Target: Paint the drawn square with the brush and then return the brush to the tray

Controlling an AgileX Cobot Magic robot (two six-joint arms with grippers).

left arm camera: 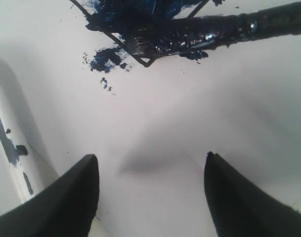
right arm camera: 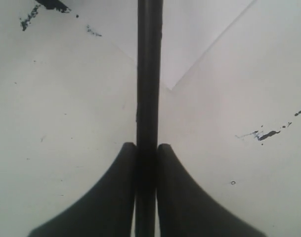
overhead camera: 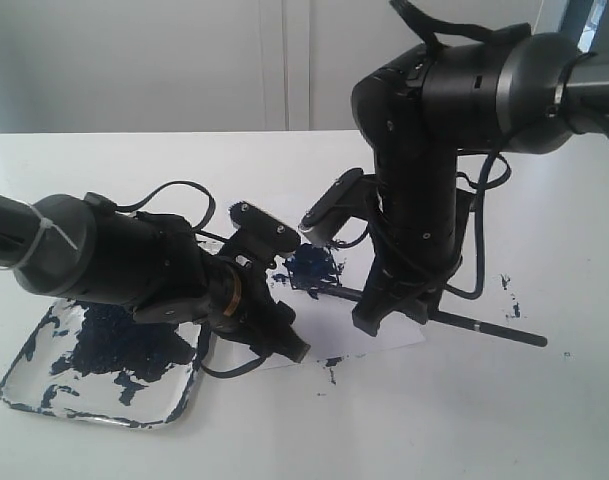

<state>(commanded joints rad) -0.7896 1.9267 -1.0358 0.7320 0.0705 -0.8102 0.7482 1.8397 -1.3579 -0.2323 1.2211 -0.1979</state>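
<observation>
While right pincer [right arm camera: 146, 146] clamps the brush [right arm camera: 149, 74], left pincer [left arm camera: 150, 158] gaping empty, drawn square [left arm camera: 140, 7] blue-daubed

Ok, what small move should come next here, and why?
Probably lift the brush off the paper: the drawn square looks mostly covered in blue paint, the right hand is shut on the handle, and the tray lies on the left arm's side.
</observation>
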